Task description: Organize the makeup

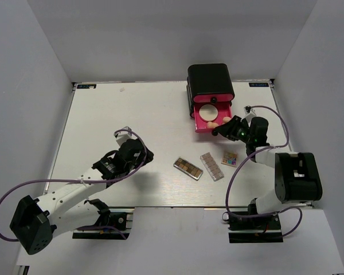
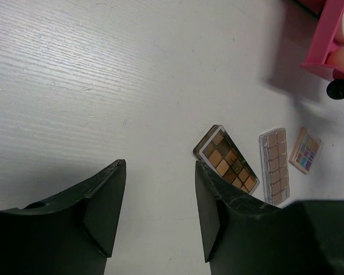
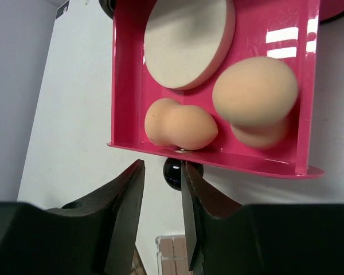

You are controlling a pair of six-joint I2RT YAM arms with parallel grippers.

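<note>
A pink drawer (image 1: 202, 127) stands pulled out of the black box (image 1: 210, 79). Inside it lie a round cream puff (image 3: 189, 40) and two beige egg sponges (image 3: 180, 123) (image 3: 255, 94). My right gripper (image 3: 162, 169) is open by a narrow gap just in front of the drawer's black knob (image 3: 173, 172), with nothing between its fingers. On the table sit a brown palette (image 1: 188, 168), a clear pinkish palette (image 1: 211, 166) and a small multicolour palette (image 1: 229, 158). My left gripper (image 2: 160, 166) hangs open over bare table, left of the brown palette (image 2: 226, 159).
The black box is at the table's back edge, right of centre. The three palettes lie in a row near the front edge between the two arms. Grey walls close in the table on three sides.
</note>
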